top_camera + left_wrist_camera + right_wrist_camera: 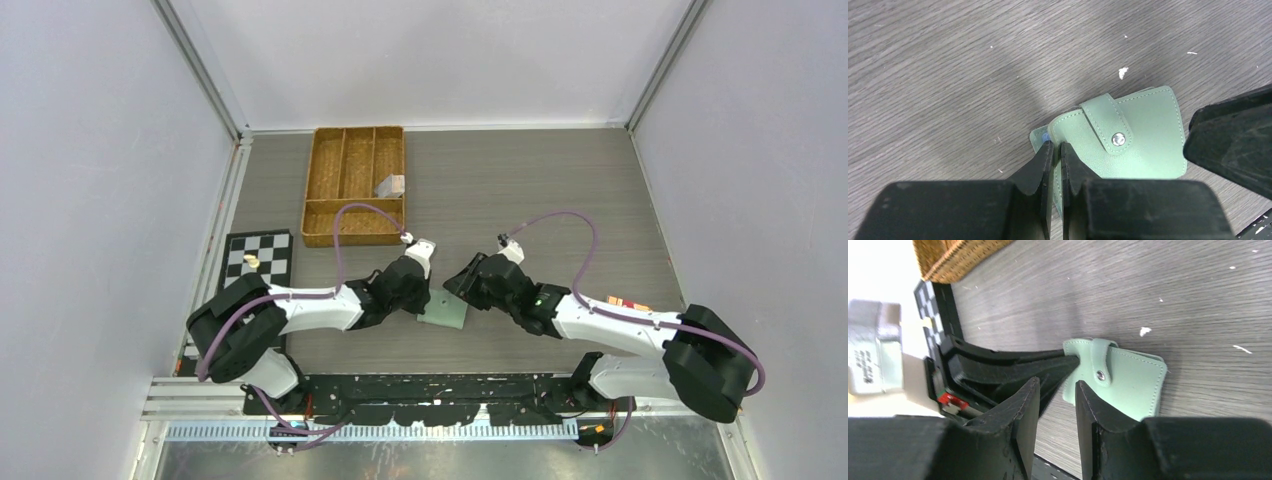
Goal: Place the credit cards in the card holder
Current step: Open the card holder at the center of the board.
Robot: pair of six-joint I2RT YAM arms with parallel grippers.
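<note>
The card holder [446, 313], a sage-green wallet with a snap strap [1118, 138], lies folded shut on the table between both arms. My left gripper [1054, 145] is shut on its left cover edge, with green leather pinched between the fingers. A sliver of a blue credit card [1046, 136] peeks out at that corner. Just right of the card holder [1128, 382], my right gripper [1057, 385] stands open above the table with nothing between its fingers. From above, the left gripper [422, 303] and right gripper [460, 286] nearly meet over it.
A woven brown divided tray [312, 190] stands at the back left with a small silvery-grey item [390, 186] in it. A checkered board [258, 258] lies left of my left arm. A small orange object [628, 303] sits by the right arm.
</note>
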